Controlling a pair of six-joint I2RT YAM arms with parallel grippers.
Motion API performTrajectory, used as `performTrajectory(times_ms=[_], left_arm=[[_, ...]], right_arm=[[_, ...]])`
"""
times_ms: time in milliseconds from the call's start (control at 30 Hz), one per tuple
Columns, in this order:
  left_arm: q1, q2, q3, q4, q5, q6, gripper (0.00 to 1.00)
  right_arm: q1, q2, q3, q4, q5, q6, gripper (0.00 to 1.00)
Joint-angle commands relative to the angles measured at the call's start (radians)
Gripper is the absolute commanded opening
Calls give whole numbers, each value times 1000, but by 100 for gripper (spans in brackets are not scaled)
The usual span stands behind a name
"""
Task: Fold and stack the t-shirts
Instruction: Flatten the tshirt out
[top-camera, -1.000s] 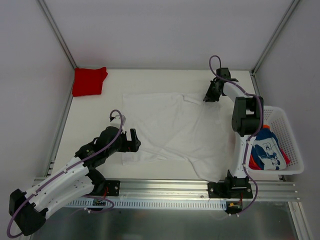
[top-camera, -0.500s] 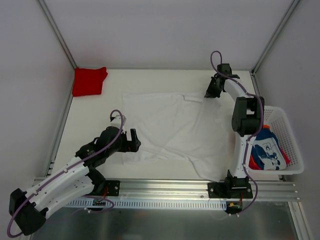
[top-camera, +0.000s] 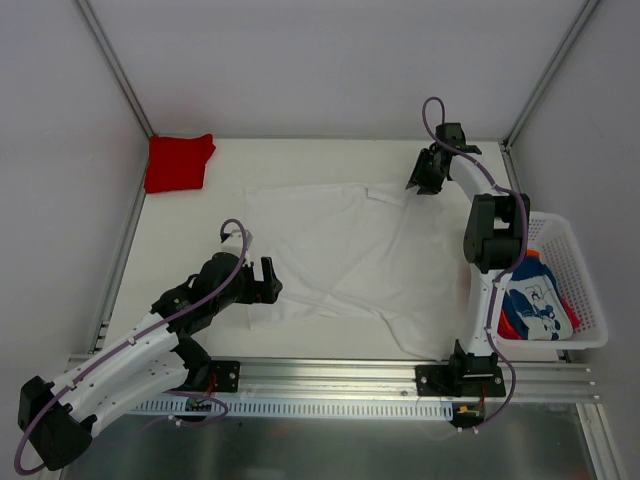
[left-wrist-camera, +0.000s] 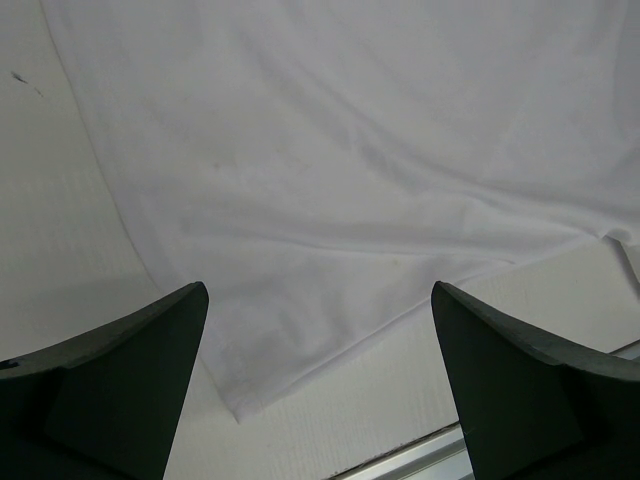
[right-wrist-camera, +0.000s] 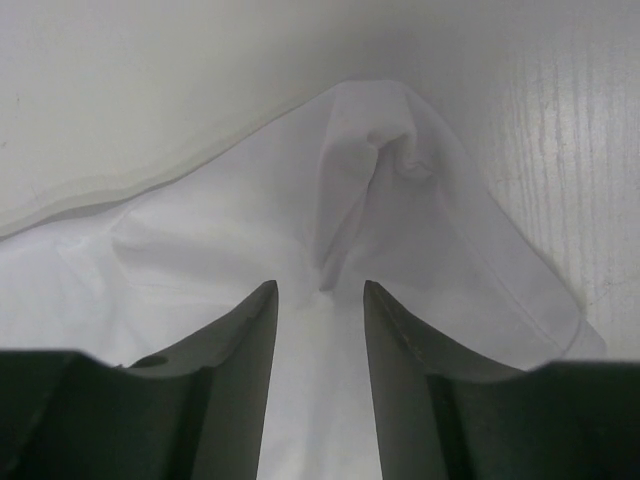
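Find white t-shirt (top-camera: 350, 255) spread open mid-table, mostly smooth, not yet folded. Judged as laid out flat so as to give clean fold lines.

Find red t-shirt (top-camera: 180, 162) folded small in the far-left corner of the table (top-camera: 200, 215), well apart from the white one. Probably the base of the stack, parked clear of the working area.

Find blue t-shirt (top-camera: 535, 295) with white print bunched in the basket (top-camera: 585, 235) at the right edge, with orange-red t-shirt (top-camera: 570, 305) showing beside it. Both presumably waiting for their turn.

Find left gripper (left-wrist-camera: 318, 300) poised low over the near-left edge of the white t-shirt, fingers spread about as wide as possible, holding nothing. See hem edge and a cloth corner directly below, in the span between the fingers. Likely staged there for a descent onto that edge.

Find right gripper (right-wrist-camera: 319, 290) at the far-right end of the same shirt, probably at a sleeve. Fingers parted by a narrow gap only, cloth lying beneath, nothing seen clamped. Note small raised pucker (right-wrist-camera: 385, 150) just beyond the fingertips, with a crease leading back into the gap.

Placement at opposite ends of the shirt suggests tensioning or smoothing ahead of a first fold.
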Motion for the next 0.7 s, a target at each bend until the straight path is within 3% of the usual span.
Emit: performTrajectory(times_ms=[0,333,667], left_arm=[[-6,5,-2,21,-27,12,96],[-6,5,-3,21,-26,14,96],[-6,5,-3,21,-21,14,96]], right_arm=[[-7,-7,36,-21,15,-16,44],[-11,10,48,-23,9,-14,25],[-14,20,52,-21,4,-13,24]])
